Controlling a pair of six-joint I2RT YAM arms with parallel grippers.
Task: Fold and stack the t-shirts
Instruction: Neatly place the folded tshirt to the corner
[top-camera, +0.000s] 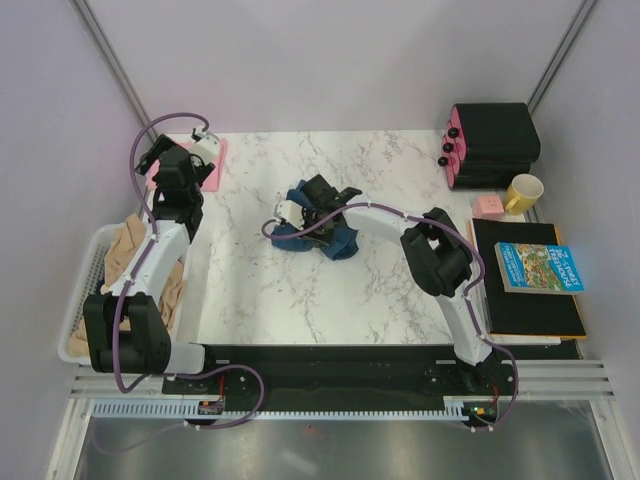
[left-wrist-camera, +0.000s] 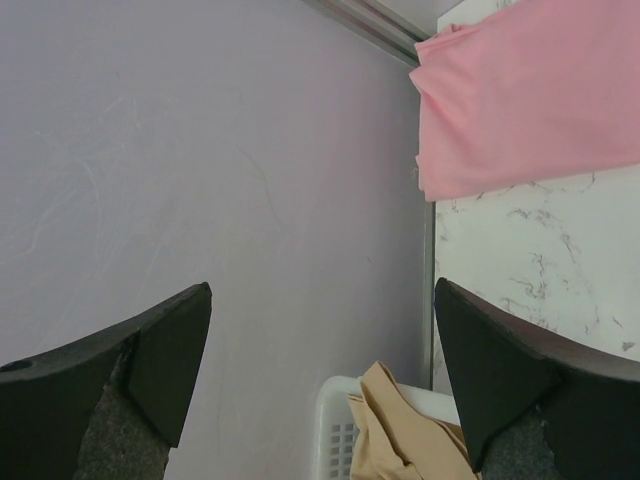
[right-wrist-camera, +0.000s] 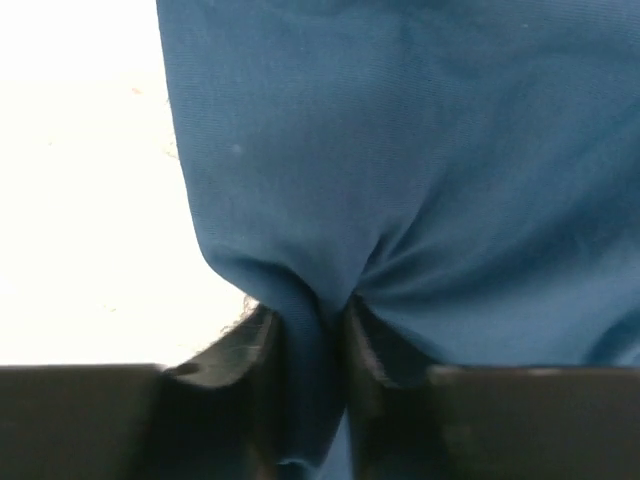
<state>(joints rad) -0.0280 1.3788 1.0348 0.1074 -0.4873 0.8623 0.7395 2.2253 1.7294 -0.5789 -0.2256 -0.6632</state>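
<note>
We see the right end effector (top-camera: 318, 208) down on the dark teal-blue t-shirt (top-camera: 338, 243), which lies bunched in a heap just off the middle of the marble counter (top-camera: 300, 310), toward 9 o'clock. In the right wrist view, the right end effector (right-wrist-camera: 310, 335) has its fingers (right-wrist-camera: 240, 350) pressed in on a pinched fold of the teal-blue t-shirt (right-wrist-camera: 420, 150), so it is clamped on that cloth.

The left end effector (top-camera: 190, 160) hangs over the counter's 10 o'clock corner, above the pale pink t-shirt (top-camera: 214, 170). In the left wrist view, its fingers (left-wrist-camera: 165, 350) stand wide apart with nothing between them, and the pink t-shirt (left-wrist-camera: 530, 100) lies flat at 1 o'clock. A white basket (top-camera: 95, 262) at 8 o'clock holds beige cloth (top-camera: 130, 250). At 3 o'clock, we see a blue printed book (top-camera: 538, 267) and a yellow mug (top-camera: 523, 192).
</note>
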